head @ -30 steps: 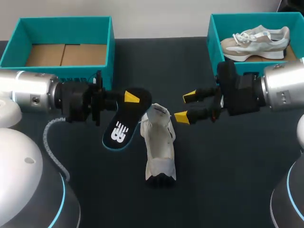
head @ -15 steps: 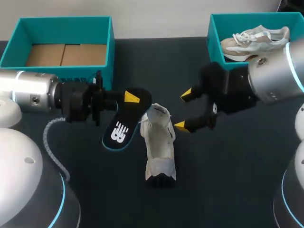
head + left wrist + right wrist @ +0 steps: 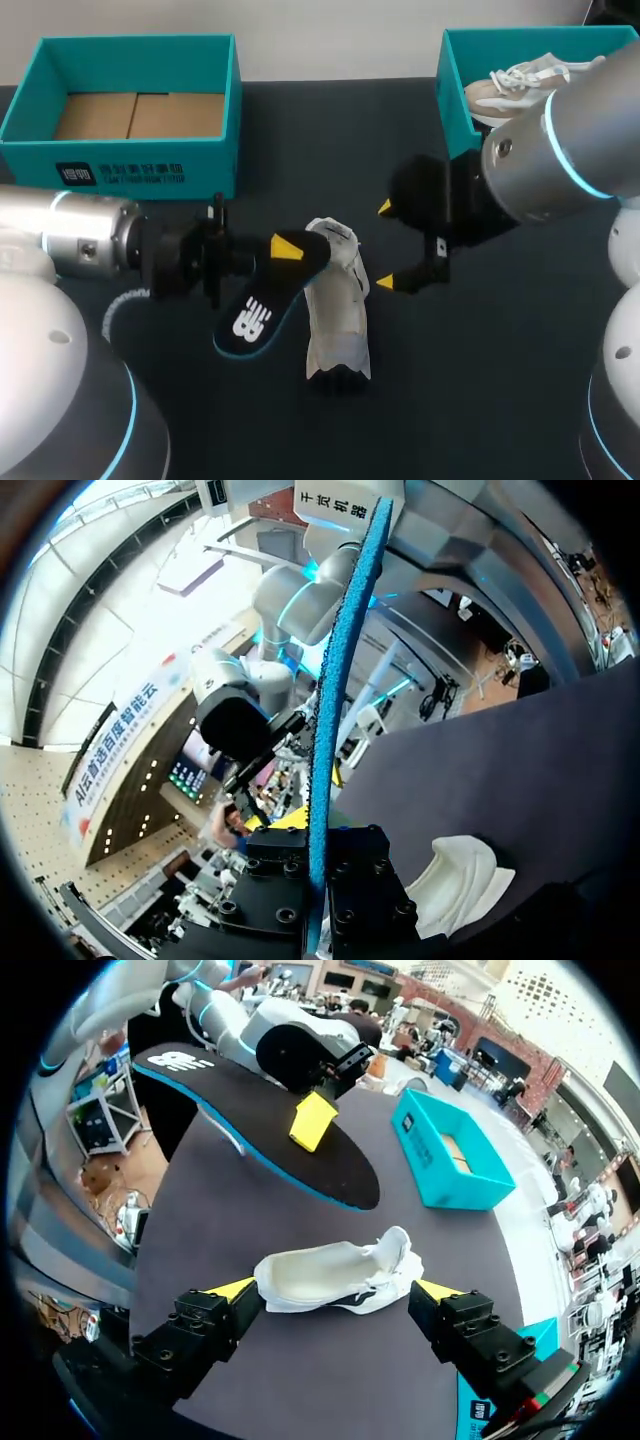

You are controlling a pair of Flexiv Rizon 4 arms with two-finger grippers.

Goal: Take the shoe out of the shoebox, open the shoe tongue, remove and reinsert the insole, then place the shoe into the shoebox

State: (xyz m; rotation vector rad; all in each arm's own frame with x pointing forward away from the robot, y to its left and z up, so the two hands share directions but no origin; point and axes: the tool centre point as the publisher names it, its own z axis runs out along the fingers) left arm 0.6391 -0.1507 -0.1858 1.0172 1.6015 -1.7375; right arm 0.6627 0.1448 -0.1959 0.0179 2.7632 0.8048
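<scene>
Left hand has brought the insole nearer the shoe; the right arm has swung over, turning its hand toward the shoe.

Left hand (image 3: 285, 250) is clamped on the black, blue-edged insole (image 3: 258, 305), which slants just left of the white shoe (image 3: 335, 310) lying on the dark desk (image 3: 480, 400). Right hand (image 3: 385, 246) hovers just right of the shoe, fingers wide apart and holding nothing, the shoe ahead between its yellow tips. Behind the shoe to the left stands a teal shoebox (image 3: 130, 165); behind it to the right, another teal box (image 3: 452, 85) holds a second shoe (image 3: 520, 80).
</scene>
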